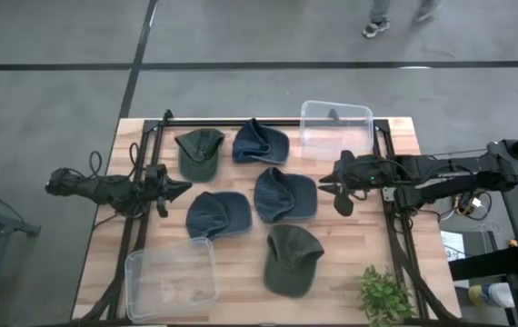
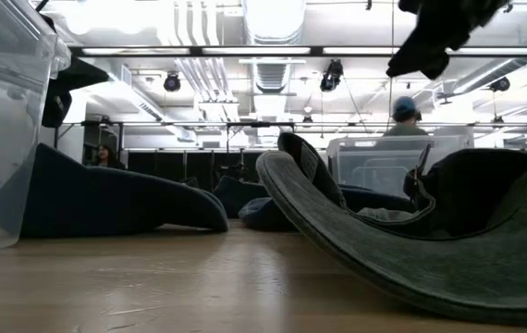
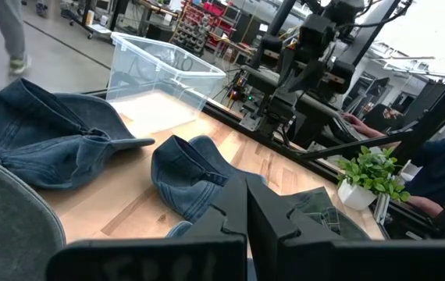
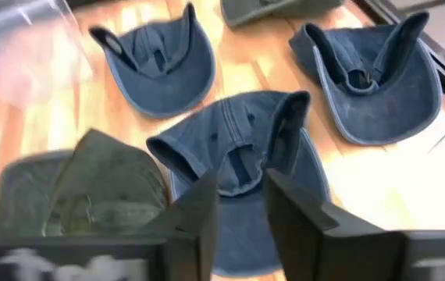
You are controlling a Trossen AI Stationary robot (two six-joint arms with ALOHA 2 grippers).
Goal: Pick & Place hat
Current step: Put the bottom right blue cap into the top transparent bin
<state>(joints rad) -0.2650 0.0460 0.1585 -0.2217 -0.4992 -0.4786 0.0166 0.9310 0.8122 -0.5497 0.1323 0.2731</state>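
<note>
Five caps lie on the wooden table. Two are olive green (image 1: 200, 151) (image 1: 293, 258) and three are blue denim (image 1: 261, 143) (image 1: 285, 193) (image 1: 217, 214). Most rest with the outside of their crowns up. My left gripper (image 1: 184, 187) (image 3: 247, 215) is shut and empty, hovering at the left of the caps beside the front-left blue cap. My right gripper (image 1: 336, 193) (image 4: 242, 211) is open and empty, raised above the table just right of the middle blue cap (image 4: 238, 148). It shows high up in the low view (image 2: 430, 42).
A clear plastic bin (image 1: 336, 127) stands at the table's far right and another (image 1: 170, 280) at its near left. A small potted plant (image 1: 386, 295) sits at the near right corner. Black frame rails (image 1: 391, 218) run along both table sides. People move in the room beyond.
</note>
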